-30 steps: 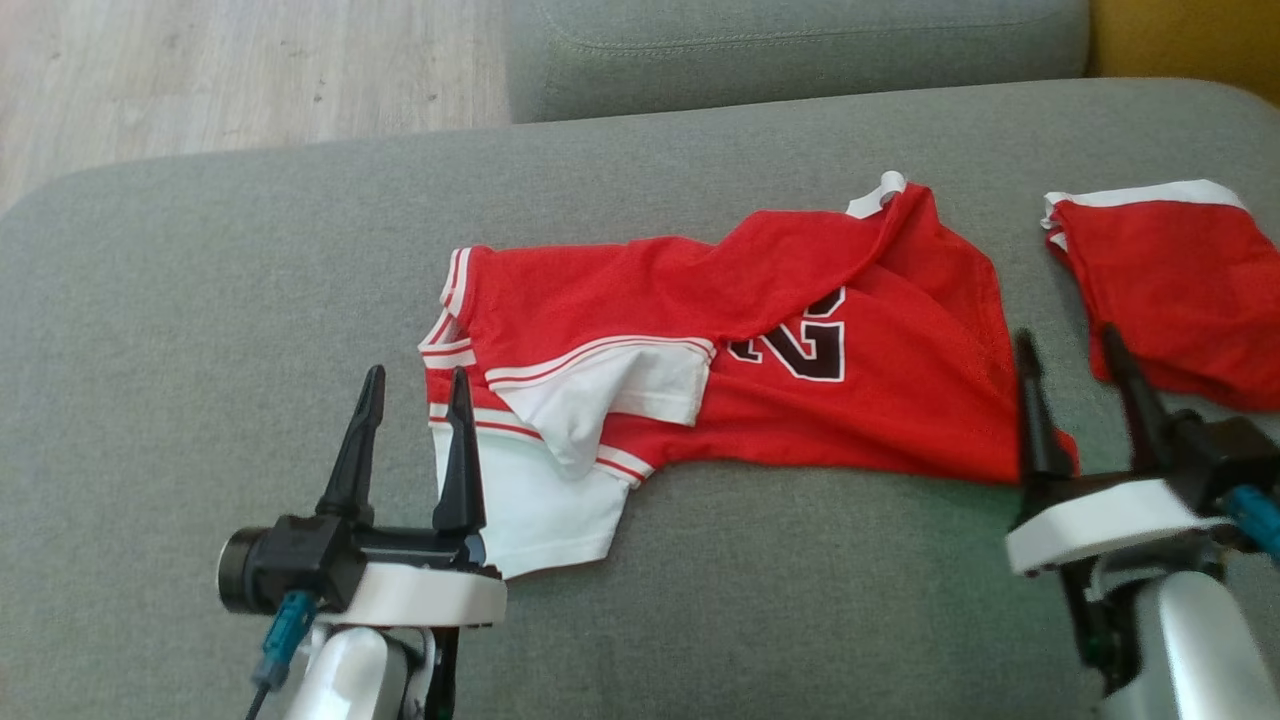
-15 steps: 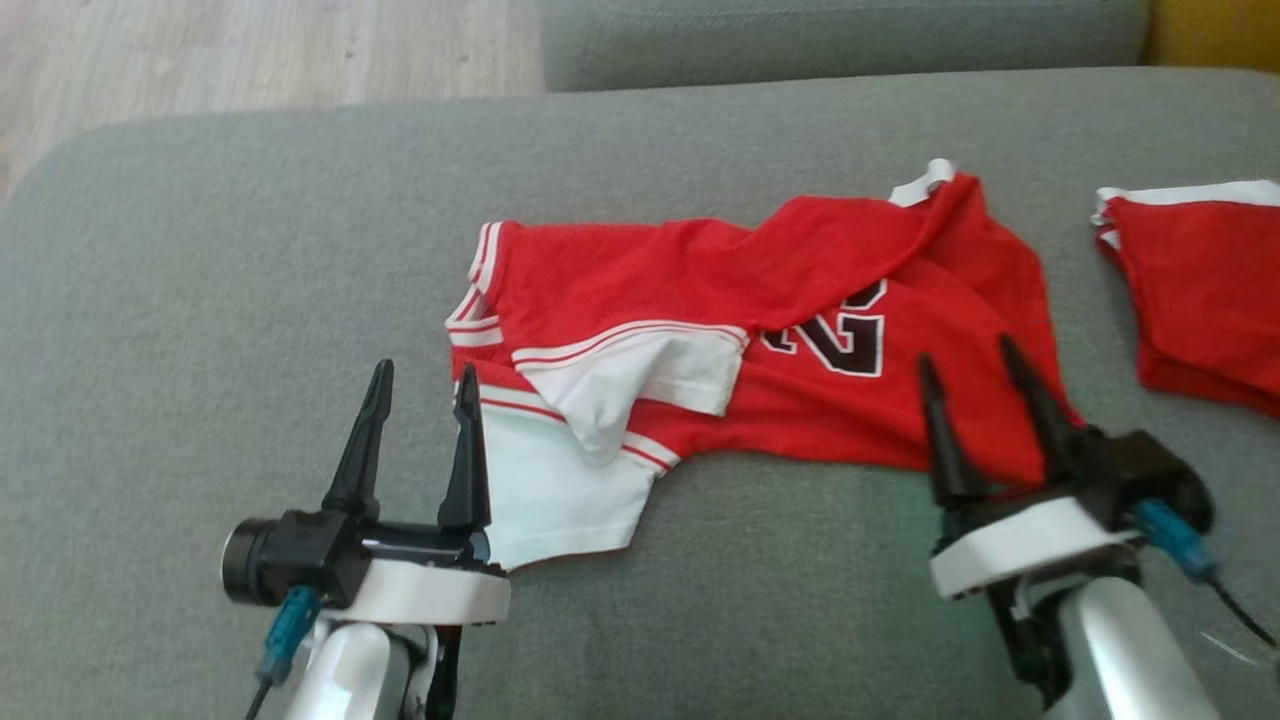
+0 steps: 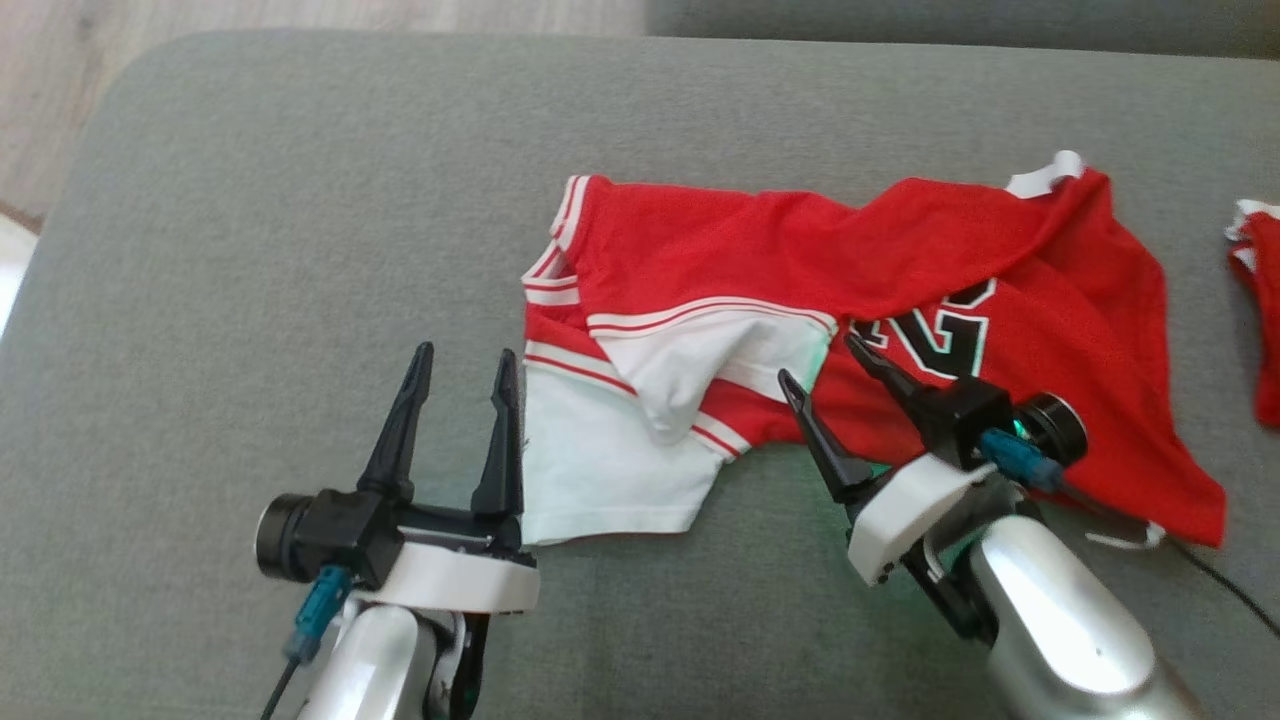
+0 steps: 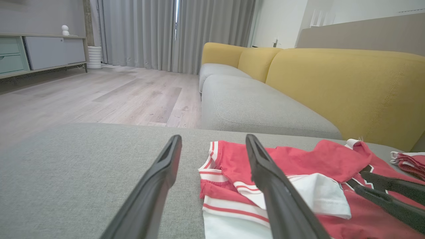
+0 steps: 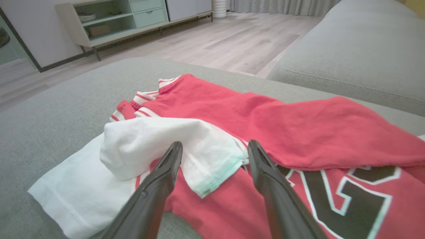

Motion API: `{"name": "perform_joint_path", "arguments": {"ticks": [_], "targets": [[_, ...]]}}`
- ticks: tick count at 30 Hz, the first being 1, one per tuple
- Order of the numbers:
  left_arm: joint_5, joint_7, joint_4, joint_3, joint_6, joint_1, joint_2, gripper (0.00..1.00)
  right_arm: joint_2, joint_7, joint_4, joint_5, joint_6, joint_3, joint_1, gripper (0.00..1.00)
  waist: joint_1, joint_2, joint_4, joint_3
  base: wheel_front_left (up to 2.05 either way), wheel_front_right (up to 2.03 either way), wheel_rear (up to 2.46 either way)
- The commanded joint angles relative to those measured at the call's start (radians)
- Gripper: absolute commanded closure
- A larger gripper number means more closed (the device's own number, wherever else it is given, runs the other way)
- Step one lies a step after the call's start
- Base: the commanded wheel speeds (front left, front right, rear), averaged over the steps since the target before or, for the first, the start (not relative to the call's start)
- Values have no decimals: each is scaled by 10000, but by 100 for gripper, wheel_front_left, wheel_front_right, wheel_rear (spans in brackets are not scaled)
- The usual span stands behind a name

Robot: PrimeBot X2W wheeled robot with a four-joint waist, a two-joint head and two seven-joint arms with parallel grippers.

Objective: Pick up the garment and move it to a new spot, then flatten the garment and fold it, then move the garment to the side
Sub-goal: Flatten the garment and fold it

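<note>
The jersey (image 3: pixel 800 290) lies crumpled and unfolded on the cushion (image 3: pixel 300 200), from its middle toward its right edge, number up. A second ago the right gripper (image 3: pixel 817 357) stood at the jersey's right hem. Now it is over the near edge, aimed at the turned-over white sleeve (image 3: pixel 720 360), jaws wide apart and empty. The head camera has swung too, so part of the shift is only apparent. The left gripper (image 3: pixel 467 352) stays beside the white hem, equally wide and empty. Flattening looks to be starting with that sleeve. The right wrist view shows the sleeve lying between its fingers. The left wrist view shows a yellow backrest (image 4: pixel 332 86) and a second garment (image 4: pixel 410 161) beyond.
</note>
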Motion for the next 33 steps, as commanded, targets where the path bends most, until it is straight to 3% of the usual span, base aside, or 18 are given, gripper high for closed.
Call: {"name": "perform_joint_path", "arguments": {"ticks": [1, 14, 15, 16, 17, 26, 33], "targets": [[-47, -80, -299, 260, 59, -425, 24, 0, -23, -70, -242, 63, 19, 188, -366, 0, -1, -1, 111, 60, 0, 0, 0], [-245, -80, -374, -33, 214, -595, 24, 0, -408, -435, 2284, -57, 19, 1267, -2253, 0, -1, -1, 840, 423, 0, 0, 0], [-255, -80, -380, -47, 226, -606, 24, 0, -444, -444, 2435, 10, 19, 1368, -2372, 10, -1, -1, 866, 442, 0, 0, 0], [-263, -80, -380, -57, 238, -616, 24, 0, -477, -471, 2565, 78, 19, 1463, -2492, 82, -1, -1, 884, 456, 0, 0, 0], [-271, -80, -379, -64, 246, -626, 24, 0, -511, -523, 2670, 136, 19, 1553, -2611, 100, -1, -1, 896, 469, 0, 0, 0], [-336, -80, -333, -5, 330, -608, 24, 0, -690, -1139, 2734, 775, 19, 1910, -3393, 100, -1, -1, 722, 322, 0, 0, 0], [-440, -80, -448, -125, 346, -662, 24, 0, -1310, -493, 1869, 1247, 19, 1636, -4303, 100, -1, -1, 794, 465, 0, 0, 0]]}}
